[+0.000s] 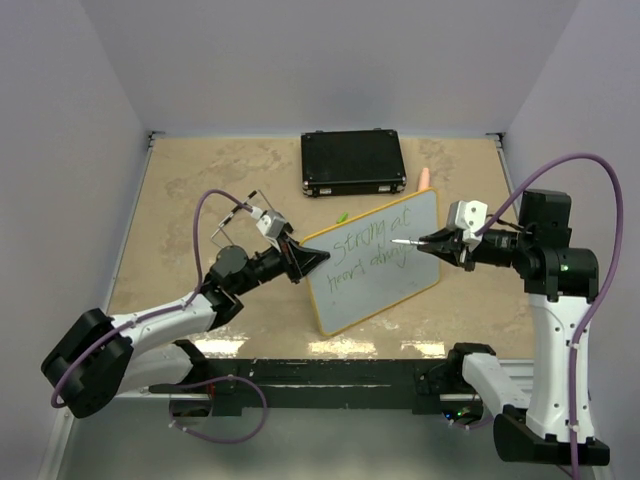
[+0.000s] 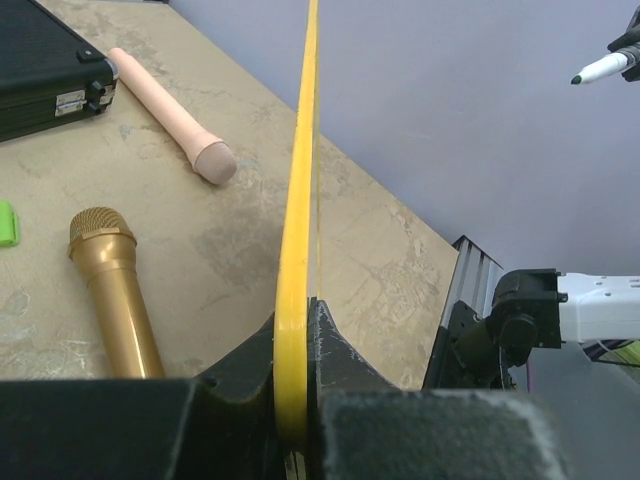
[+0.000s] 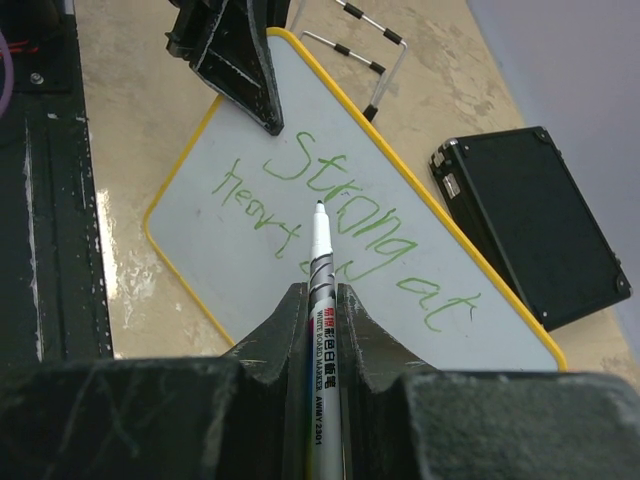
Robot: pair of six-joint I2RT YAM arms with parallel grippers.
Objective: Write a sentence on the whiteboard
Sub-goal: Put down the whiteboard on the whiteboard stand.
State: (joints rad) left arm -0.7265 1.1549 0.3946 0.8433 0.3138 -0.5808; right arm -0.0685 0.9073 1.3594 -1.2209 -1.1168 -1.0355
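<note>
Pinching the whiteboard point(image 1: 370, 295) at its 9 o'clock edge, the left hand point(image 1: 305, 260) props it tilted at mid-worktop point(image 1: 190, 190). The right hand point(image 1: 437, 243) clamps a marker point(image 1: 408, 241), tip well clear of the green sentence point(image 1: 375, 245) — the writing is finished, and both lines look complete. The surface is mottled beige — black case point(image 1: 352, 162) at 12 o'clock, plain grey walls point(image 1: 300, 60).

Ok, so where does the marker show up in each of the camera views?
Top external: the marker is right of centre, held by the right end effector, tip toward the whiteboard.
Left wrist: the marker is in the top right corner, tip pointing left.
Right wrist: the marker is at centre, pointing up the picture.
Shared landmark: the whiteboard's yellow rim, seen edge-on from the left wrist.
</note>
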